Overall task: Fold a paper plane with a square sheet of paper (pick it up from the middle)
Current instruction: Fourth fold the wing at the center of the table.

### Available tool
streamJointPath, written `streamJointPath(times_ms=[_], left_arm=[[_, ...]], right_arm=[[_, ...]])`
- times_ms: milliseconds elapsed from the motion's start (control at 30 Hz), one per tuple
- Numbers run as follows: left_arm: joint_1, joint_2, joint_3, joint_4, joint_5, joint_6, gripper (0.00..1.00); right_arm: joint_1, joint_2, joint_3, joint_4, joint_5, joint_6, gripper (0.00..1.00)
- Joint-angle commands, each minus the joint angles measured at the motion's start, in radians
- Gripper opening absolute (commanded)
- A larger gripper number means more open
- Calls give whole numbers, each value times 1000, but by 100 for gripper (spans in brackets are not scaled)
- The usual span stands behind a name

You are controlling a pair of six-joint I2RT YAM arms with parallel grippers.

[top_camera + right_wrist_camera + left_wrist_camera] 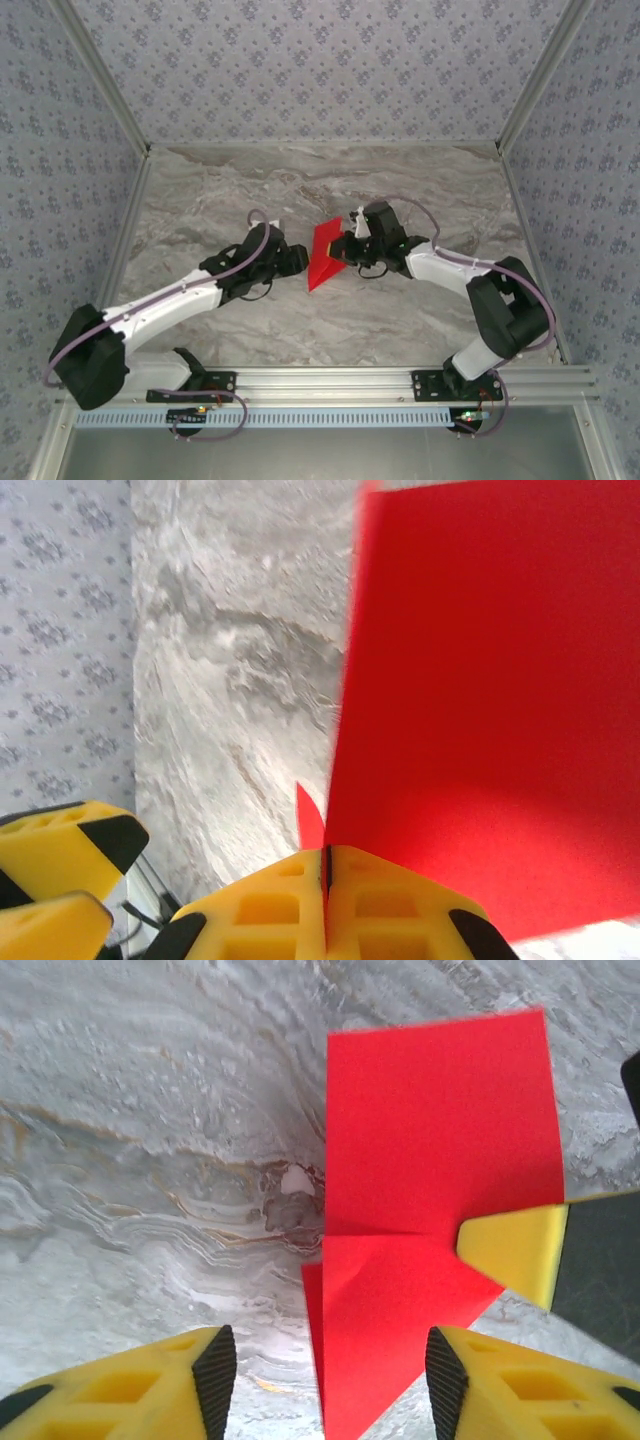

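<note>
— Top external view first: what is on the counter (420, 320)?
— One sheet of paper (325, 253), bright red, matte and unmarked. It is over the middle of the grey marbled surface, between the left arm (160, 305) and the right arm (440, 265), both white with black joints. Its near end tapers to a point.
— And its shape up close?
— From the left wrist I see a flat rectangular panel above, one crease across, then a triangular flap narrowing downward. It is thin, with sharp edges.
— The left fingers (213, 1370)?
— Two of them, yellow with hollow cells and black pads, spread apart. The paper's pointed end lies between them. Whether a pad touches it, I cannot tell.
— The right fingers (300, 892)?
— Two yellow ones pressed together, clamped on the sheet's edge. The red plane rises from the seam between them.
— What surrounds it?
— Walls (300, 70) in a small grey floral print on three sides, and one ribbed metal rail (330, 378) under both bases.
</note>
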Motion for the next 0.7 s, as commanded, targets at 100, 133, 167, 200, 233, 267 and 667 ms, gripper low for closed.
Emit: streamJointPath(times_ms=[100, 133, 167, 200, 233, 267, 667], left_arm=[[3, -135, -64, -8, -97, 139, 67], [2, -152, -80, 19, -93, 159, 68], [1, -162, -95, 38, -92, 174, 69], [2, -168, -109, 59, -92, 192, 70], [1, -170, -120, 74, -92, 210, 72], [1, -167, -127, 85, -89, 227, 73], [-48, 13, -243, 402, -11, 497, 73]], right_arm=[[63, -59, 48, -74, 211, 196, 0], [70, -54, 54, -84, 232, 213, 0], [75, -44, 60, -96, 244, 227, 0], [76, -31, 60, -102, 254, 250, 0], [78, -18, 50, -94, 260, 276, 0], [77, -8, 39, -83, 263, 301, 0], [82, 131, 35, -149, 298, 441, 0]])
